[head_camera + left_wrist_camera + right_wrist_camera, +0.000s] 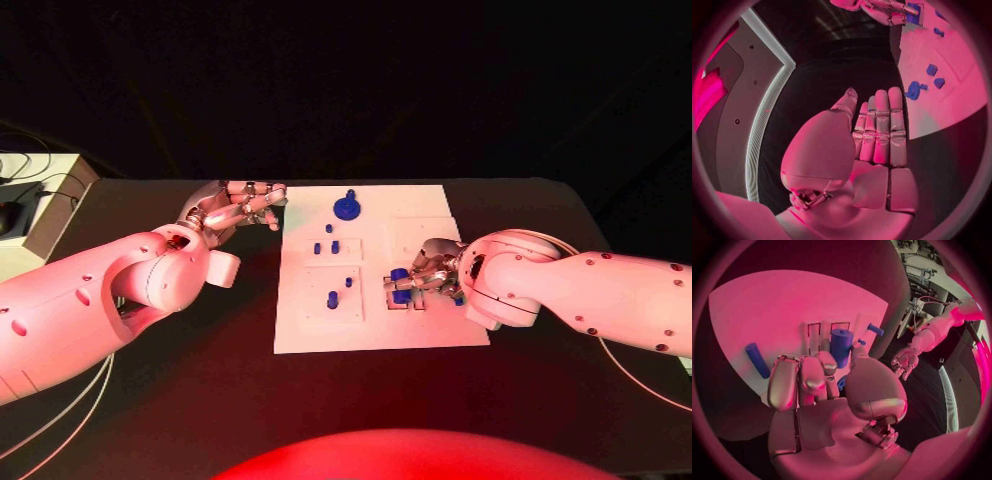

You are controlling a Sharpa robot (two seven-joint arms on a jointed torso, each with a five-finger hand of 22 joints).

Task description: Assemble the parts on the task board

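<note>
The white task board (378, 325) lies mid-table. A large blue knob-like part (348, 207) sits near its far edge, and small blue parts (326, 246) (336, 296) stand in its left blocks. My right hand (427, 276) is over the board's right side, its fingers curled round a blue cylinder (841, 346) pinched between thumb and fingers by the slots. Another blue cylinder (757, 360) lies flat on the board. My left hand (238, 208) hovers off the board's far left corner, fingers straight and together (879, 130), holding nothing.
Grey equipment with cables (29, 200) stands off the table's left edge. Bare black table (188, 380) lies on both sides of the board and in front of it. The left wrist view shows the board (954, 100) with blue parts (914, 90).
</note>
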